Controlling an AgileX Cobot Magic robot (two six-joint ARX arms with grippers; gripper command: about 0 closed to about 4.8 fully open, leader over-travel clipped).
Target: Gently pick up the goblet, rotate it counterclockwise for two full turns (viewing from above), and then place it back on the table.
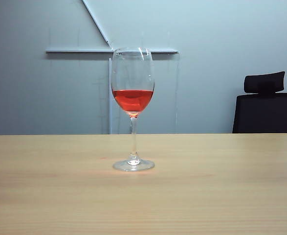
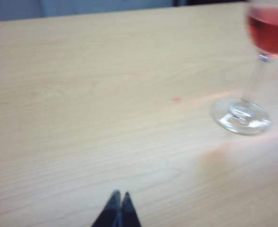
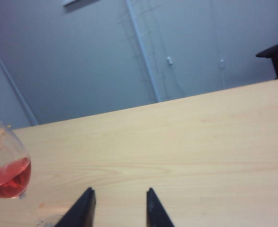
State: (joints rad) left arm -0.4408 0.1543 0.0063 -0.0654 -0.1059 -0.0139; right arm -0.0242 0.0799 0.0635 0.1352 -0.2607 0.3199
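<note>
The goblet stands upright on the table, about midway between its left and right edges, red liquid in the lower part of the bowl. It looks fragile, smooth and top-heavy; the thin stem seems the safest place to grip, gently. The left gripper hangs low over bare wood, tips pressed together. The right gripper has its jaws apart, empty, beside the glass.

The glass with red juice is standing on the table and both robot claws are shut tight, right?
Not quite. The glass does stand on the table, and the left gripper is shut. But the right gripper is open; the right wrist view shows its fingers apart.
</note>
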